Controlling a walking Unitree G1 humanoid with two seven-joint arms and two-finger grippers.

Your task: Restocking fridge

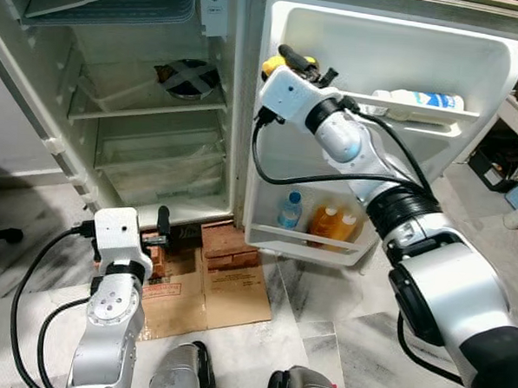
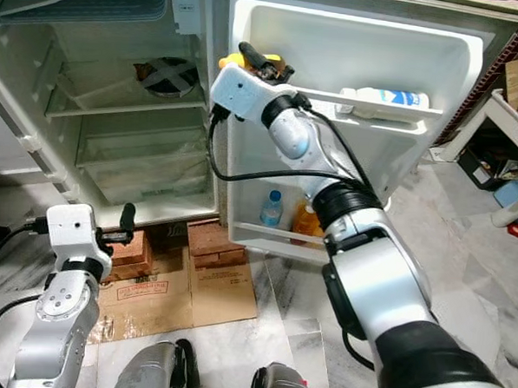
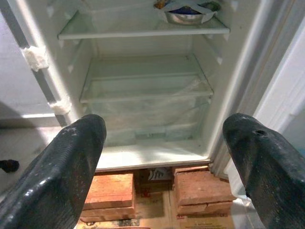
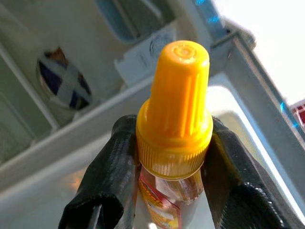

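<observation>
Yellow-capped bottle [image 4: 174, 124] clamped between right gripper [image 1: 302, 68] fingers [image 4: 107, 191], pinched just under the cap, cap end out past the fingertips. Held up at the left end of the upper door shelf [image 1: 423, 124], against the open fridge door [image 1: 483, 67]. White bottle [image 1: 420, 100] lying on its side on that same shelf, further right. Lower door shelf [image 1: 304, 244]: small water bottle [image 1: 289, 210] plus two orange bottles [image 1: 336, 224], upright, side by side.

Left gripper [image 1: 160, 232] low, in front of the fridge base, fingers [image 3: 62, 167] spread wide, holding nothing. Aimed at the lower compartment. Bricks [image 3: 198, 188] under the fridge base, cardboard [image 1: 228, 292] flat on the floor in front.

Inside main compartment: bowl [image 1: 189, 77] with crossed tape on the upper shelf; clear drawer [image 3: 147, 102] below. Door and cabinet both wide open.
</observation>
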